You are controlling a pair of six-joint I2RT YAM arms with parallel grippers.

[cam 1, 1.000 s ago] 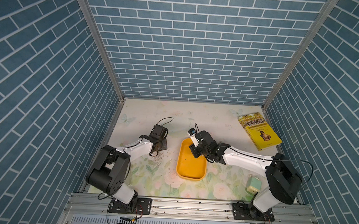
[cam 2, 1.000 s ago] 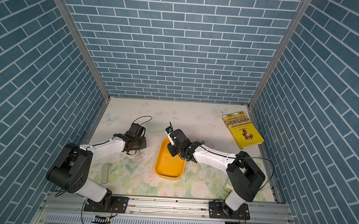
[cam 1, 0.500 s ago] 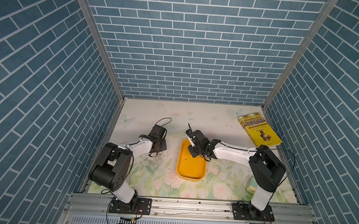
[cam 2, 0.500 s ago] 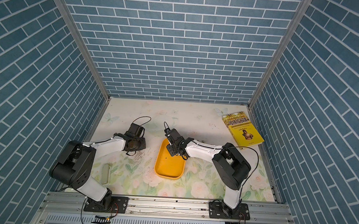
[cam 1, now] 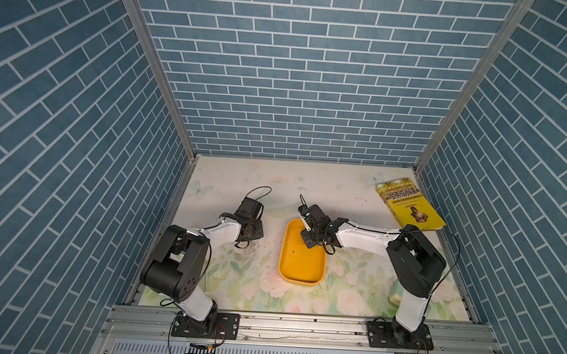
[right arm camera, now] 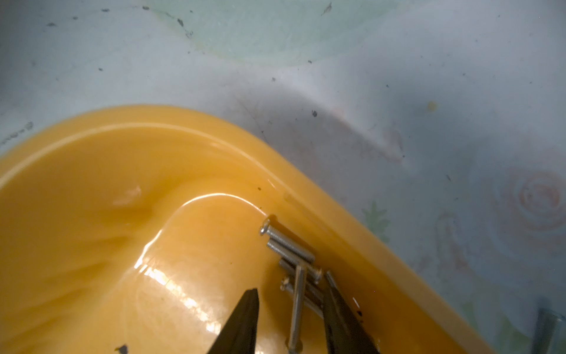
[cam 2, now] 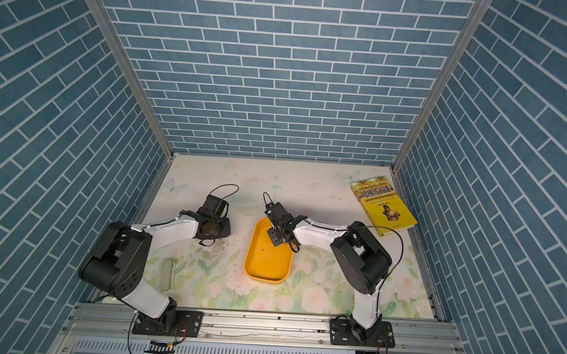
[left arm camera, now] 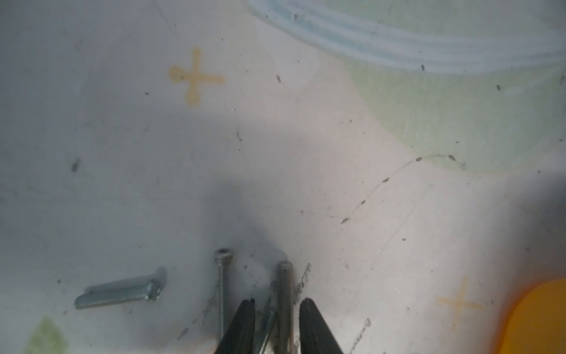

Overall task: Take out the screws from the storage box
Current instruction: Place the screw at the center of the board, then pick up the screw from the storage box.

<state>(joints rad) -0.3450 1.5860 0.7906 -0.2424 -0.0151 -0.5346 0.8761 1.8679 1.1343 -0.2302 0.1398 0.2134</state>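
Right wrist view: at lower centre, right jaws are held partly open and empty astride one of the screws (right arm camera: 296, 306) piled against the storage box (right arm camera: 92, 159) wall; neighbours may be pinched or flicked. Left jaws stand parted around a screw (left arm camera: 284, 291) lying on the tabletop (left arm camera: 306, 153).

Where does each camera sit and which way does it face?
Both top views: high above the robot, looking down on left arm, right arm, storage box.
Left wrist: on left arm, past left end effector at screws on the table.
Right wrist: on right arm, past right end effector into storage box.
Shared: storage box in all views.
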